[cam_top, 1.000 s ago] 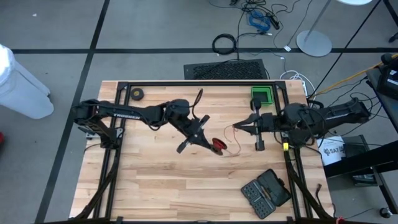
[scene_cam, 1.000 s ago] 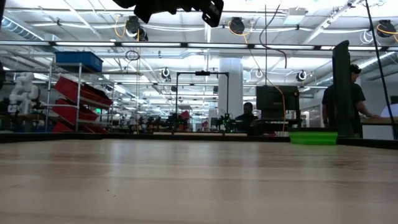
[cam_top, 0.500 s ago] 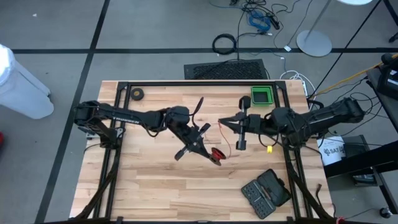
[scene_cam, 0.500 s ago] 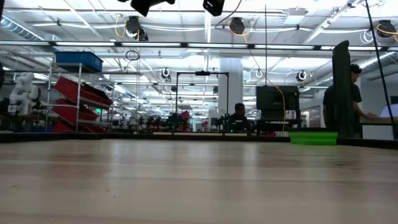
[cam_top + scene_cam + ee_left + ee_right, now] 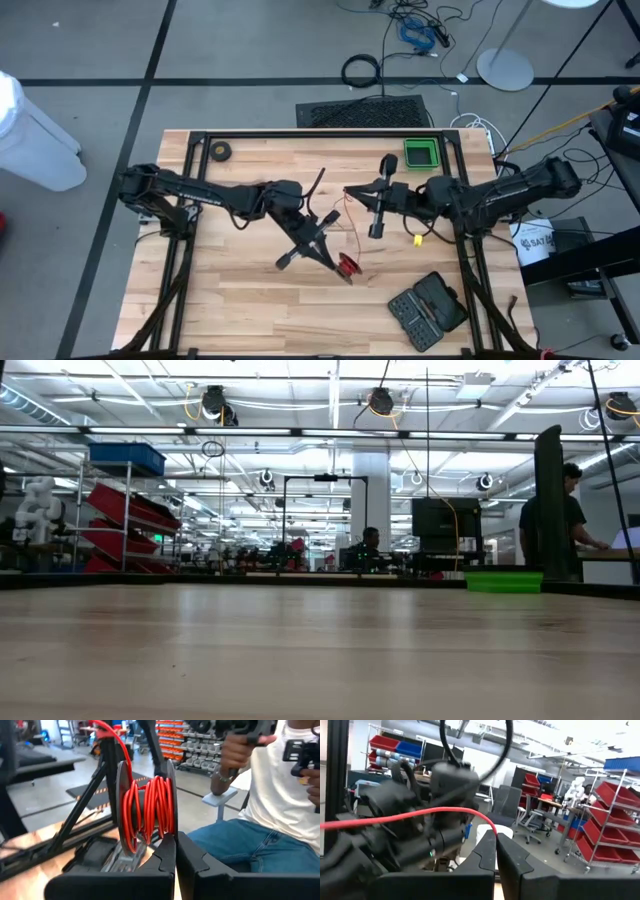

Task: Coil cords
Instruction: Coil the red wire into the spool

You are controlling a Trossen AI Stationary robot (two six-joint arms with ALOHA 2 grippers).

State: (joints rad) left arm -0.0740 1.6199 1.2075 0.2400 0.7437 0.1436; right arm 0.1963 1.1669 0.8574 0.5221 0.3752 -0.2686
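Bright, even overhead light on the pale wooden slatted table [image 5: 250, 300] — arm shadows short and soft. Level view: ceiling strip lamps glare white, near tabletop out of focus. Right wrist view: the dark opposite arm [image 5: 415, 820] blurred — ceiling blown out. Left wrist view: background soft, the red-wound black reel [image 5: 147, 810] sharp.

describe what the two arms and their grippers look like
Both arms are dark, jointed and slim. The left arm carries pale lettering along one link, and loose black cables loop off each. The left gripper and right gripper each have two matte black, angular fingers tapering to blunt tips.
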